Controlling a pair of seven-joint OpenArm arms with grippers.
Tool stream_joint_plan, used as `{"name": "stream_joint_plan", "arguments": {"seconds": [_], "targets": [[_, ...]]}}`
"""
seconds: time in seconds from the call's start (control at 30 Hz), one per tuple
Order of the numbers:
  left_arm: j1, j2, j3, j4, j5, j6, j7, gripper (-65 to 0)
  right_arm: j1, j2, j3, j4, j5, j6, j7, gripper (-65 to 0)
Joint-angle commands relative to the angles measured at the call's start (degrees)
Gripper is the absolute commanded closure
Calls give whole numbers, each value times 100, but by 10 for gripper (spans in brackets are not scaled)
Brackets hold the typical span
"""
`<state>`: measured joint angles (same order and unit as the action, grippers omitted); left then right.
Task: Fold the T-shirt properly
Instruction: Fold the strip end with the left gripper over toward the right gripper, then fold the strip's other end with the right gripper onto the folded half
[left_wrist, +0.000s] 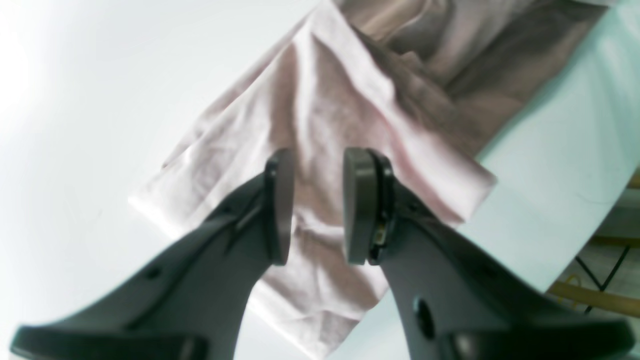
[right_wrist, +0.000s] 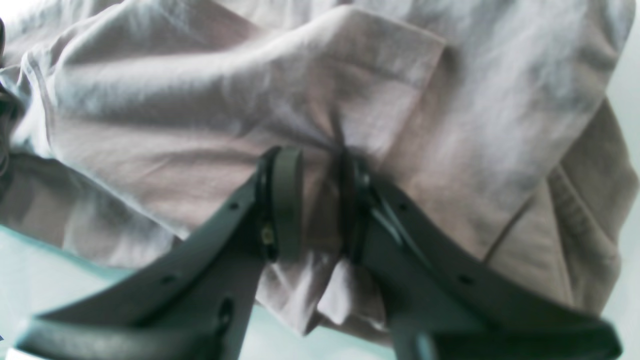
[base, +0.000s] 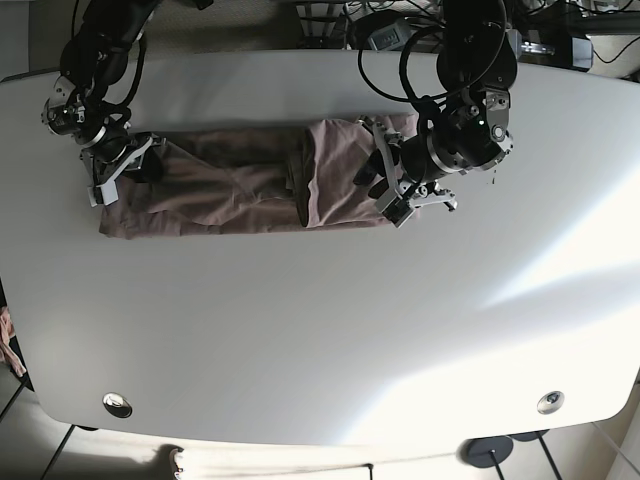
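- Two grippers work one pink T-shirt (base: 240, 190), a long band across the white table (base: 320, 330)'s far half.
- Left gripper (left_wrist: 314, 205): fingers apart above the folded end.
- Right gripper (right_wrist: 320, 200): pinching a bunched fold.
- No writing legible.

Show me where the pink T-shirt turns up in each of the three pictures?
Left wrist: the T-shirt runs from top right to bottom centre, behind the open left gripper.
Right wrist: it fills most of the picture, pinched by the right gripper.
Base: a long strip across the upper table, between both arms.
Shared landmark: the white table.
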<state>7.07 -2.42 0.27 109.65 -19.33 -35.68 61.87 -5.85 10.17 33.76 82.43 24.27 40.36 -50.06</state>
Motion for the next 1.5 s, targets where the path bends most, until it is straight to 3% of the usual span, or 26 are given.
{"name": "stream_joint_plan", "arguments": {"seconds": [0.03,0.13,0.27,0.33,0.47,0.53,0.57,0.67,0.87,1.07,1.3,1.4,1.5], "targets": [[-70,-9,39,-252,-49,82,-90,-133,-18,33,-4,7,-225,-36,-273,-130],[-70,-53,302,-701,-49,82,-90,-133,-18,33,-4,16,-225,-36,-273,-130],[-26,-229,39,-455,-76,65,-90,-133,-79,24,13,781,-225,-36,-299,-143],[-26,-220,-331,-437,-76,65,-90,-133,-211,16,171,1335,-93,-36,-317,-238],[-26,-211,-594,-446,-84,-199,-99,-133,-176,103,822,1642,856,-36,-871,-509],[-35,-202,-656,-446,-76,-432,-99,-132,-18,270,1288,1554,1226,-36,-1169,-593],[-35,-176,-709,-455,-76,-432,-99,-132,70,332,1490,1414,1331,-36,-1328,-601],[-35,-9,-990,-762,-76,-432,-248,-132,360,640,2009,763,1542,-36,-1715,-599],[-26,-53,-999,-1404,-76,-432,-661,-132,457,1044,2053,-635,2017,-36,-1706,-599],[-26,-62,-1008,-1580,-58,-432,-776,-132,466,983,1692,-1180,2026,-36,-1310,-599],[-35,-290,-1008,-1580,-67,-432,-767,-132,466,561,1165,-1171,2008,-36,-1196,-599],[-35,-290,-1008,-1589,-40,-432,-767,-132,536,561,374,-1197,1973,-36,-783,-593],[-35,-299,-1008,-1598,-40,-432,-767,-132,528,561,321,-1197,1964,-36,-677,-396]]}}
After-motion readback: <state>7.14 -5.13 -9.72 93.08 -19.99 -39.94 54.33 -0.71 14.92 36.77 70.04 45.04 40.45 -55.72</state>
